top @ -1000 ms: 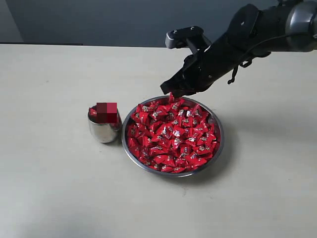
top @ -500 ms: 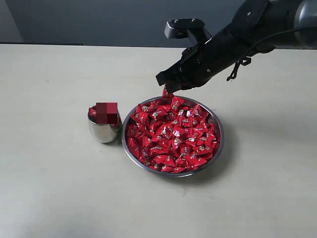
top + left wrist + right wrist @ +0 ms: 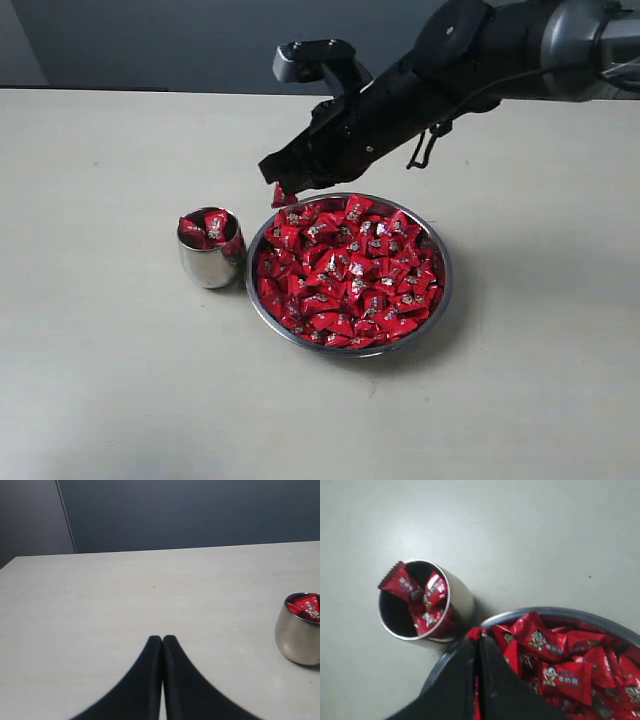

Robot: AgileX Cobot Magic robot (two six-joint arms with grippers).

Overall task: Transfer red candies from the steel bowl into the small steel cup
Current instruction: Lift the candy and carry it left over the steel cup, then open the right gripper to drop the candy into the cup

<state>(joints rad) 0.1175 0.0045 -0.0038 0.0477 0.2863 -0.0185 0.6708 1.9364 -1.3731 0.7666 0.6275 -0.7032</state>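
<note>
Red candy [image 3: 284, 197] lengthwise along right tool [image 3: 274, 180]

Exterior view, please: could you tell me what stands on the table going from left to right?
small steel cup → steel bowl heaped with red candies. The right gripper, shut on a red candy, overlaps the bowl's left side in this picture, so it is left out.

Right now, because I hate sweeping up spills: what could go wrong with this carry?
1. The right claw pinches its candy seemingly by a wrapper edge, short of the cup; it may slip out early.
2. Wrapped candies poke past the cup's rim, so another could bounce onto the table.
</note>
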